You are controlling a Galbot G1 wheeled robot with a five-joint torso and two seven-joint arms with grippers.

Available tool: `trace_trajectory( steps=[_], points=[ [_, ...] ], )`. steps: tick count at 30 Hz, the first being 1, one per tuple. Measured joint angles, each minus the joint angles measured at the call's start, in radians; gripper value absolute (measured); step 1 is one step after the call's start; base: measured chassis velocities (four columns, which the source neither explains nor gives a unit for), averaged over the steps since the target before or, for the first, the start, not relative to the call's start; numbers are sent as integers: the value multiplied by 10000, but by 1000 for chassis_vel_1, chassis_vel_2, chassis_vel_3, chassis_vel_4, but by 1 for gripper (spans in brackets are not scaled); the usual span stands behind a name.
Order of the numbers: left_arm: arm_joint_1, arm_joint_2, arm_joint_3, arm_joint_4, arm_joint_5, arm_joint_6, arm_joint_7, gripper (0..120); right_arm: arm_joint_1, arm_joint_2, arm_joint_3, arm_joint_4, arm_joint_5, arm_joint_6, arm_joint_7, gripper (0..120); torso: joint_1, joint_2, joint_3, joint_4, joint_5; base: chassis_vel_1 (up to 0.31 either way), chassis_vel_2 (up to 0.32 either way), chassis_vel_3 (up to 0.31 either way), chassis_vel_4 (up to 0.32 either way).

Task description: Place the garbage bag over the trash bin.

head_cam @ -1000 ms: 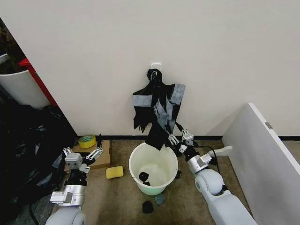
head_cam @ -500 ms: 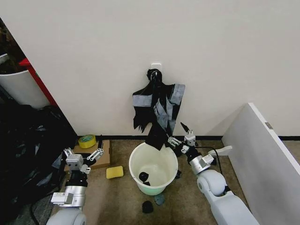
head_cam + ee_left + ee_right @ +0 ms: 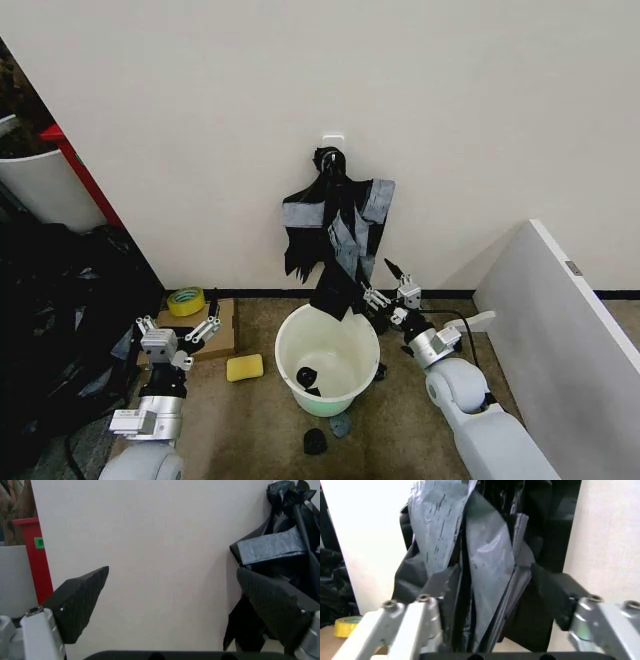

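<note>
The bundle (image 3: 340,215) hung on the wall is unchanged, and the bin (image 3: 283,352) below it is kept in its place and is not yet lined. What has changed is small: a second ago the right gripper (image 3: 382,283) was pressed against the lower edge of the bag (image 3: 335,285); it has since been drawn back a little to the right and opened slightly. The bag is left dangling from the bundle, its tip just above the bin's far rim. It is probably not held by anything, though contact with one finger cannot be ruled out. No bag has therefore been pulled free, and a fresh grasp is judged necessary.

The right arm is reached forward past the bin's right side, wrist tilted up towards the wall, with glossy folds seen between the parted fingers. The left gripper (image 3: 177,327) is parked well to the left of the bin, raised and released.
</note>
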Motion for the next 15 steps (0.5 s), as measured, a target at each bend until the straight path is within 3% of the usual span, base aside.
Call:
trace_trajectory(
  steps=[14, 15],
  points=[
    [-108, 63, 2, 57, -76, -7, -17, 100, 170, 248, -151, -46, -211, -54, 302, 8, 0, 0, 0, 1, 1, 0, 0, 0, 0],
    [-173, 108, 9, 27, -179, -7, -16, 100, 108, 243, -153, 109, -241, -71, 473, 0, 0, 0, 0, 2, -1, 0, 0, 0, 0]
  ],
)
